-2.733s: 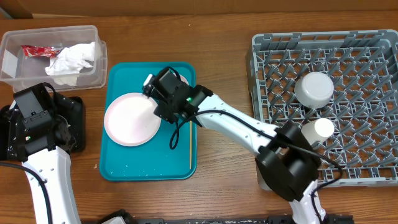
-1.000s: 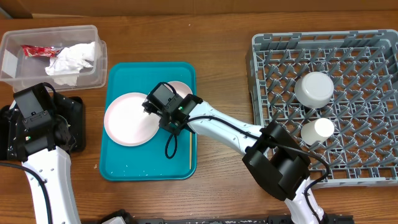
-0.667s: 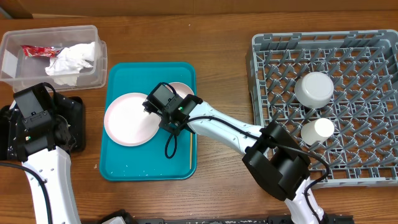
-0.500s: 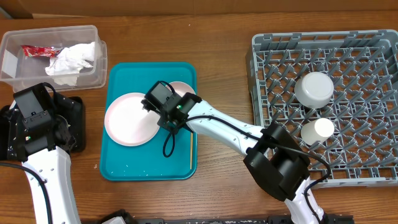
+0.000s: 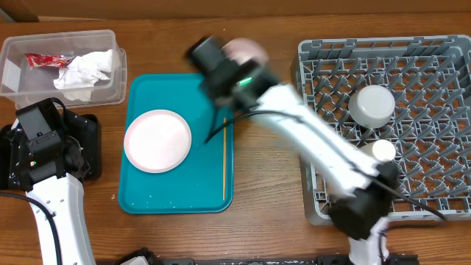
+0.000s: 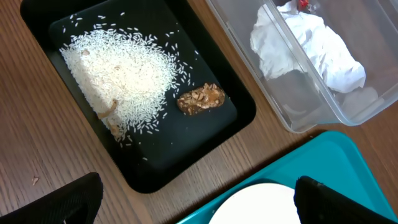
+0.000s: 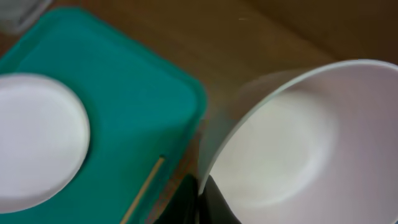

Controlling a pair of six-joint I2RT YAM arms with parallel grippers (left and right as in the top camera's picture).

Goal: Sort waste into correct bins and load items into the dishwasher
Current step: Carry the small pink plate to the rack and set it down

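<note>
Tabletop (image 5: 265, 210): bowl (image 7: 289, 140) in closed right tool (image 7: 210, 202)

Both arms are the same build: glossy white tube links with black joint housings.

Left arm (image 5: 57, 213): white link, topped by a boxy black wrist block (image 5: 40, 140). A thin black lead (image 5: 22, 195) runs across next to it.

Left hand (image 6: 198, 205): only the two fingertips (image 6: 71, 199) show in the wrist view. They're matte black with rounded edges.

Right arm (image 5: 309, 140): long white links and a fat black cylindrical joint (image 5: 362, 210). The black motor block by the wrist has a lit green LED (image 5: 241, 81). A thin black cable (image 5: 221, 126) loops loose off it.

Right hand (image 5: 221, 55): black and motion-blurred. No screws or markings are legible on it.
</note>
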